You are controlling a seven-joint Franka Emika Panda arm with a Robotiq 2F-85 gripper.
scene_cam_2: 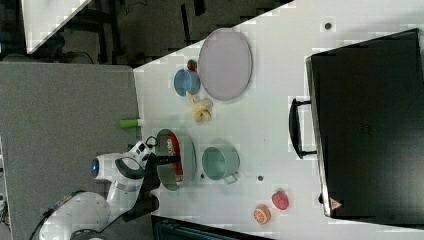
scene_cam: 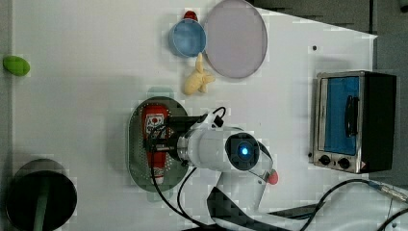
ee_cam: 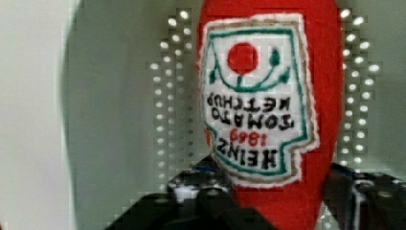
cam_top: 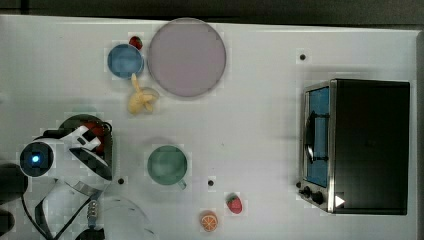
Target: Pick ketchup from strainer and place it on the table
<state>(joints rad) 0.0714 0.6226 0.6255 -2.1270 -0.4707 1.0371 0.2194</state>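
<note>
**Fingers straddling the ketchup in the strainer**

On the white table (scene_cam: 72,96), the ketchup (scene_cam: 155,139) lies lengthwise inside the strainer (scene_cam: 136,159). We see our gripper (ee_cam: 277,201) with its fingers part-open on either side of the bottle; whether they grip it, we cannot tell. A slanted squeeze could let it slip. The fingertips are cut off.

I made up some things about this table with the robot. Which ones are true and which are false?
1. The ketchup lies in the strainer. True.
2. The green cup holds a strawberry. False: the cup looks empty; a strawberry lies on the table.
3. The gripper is over the ketchup. True.
4. The banana lies on the purple plate. False: it lies on the table beside it.
</note>
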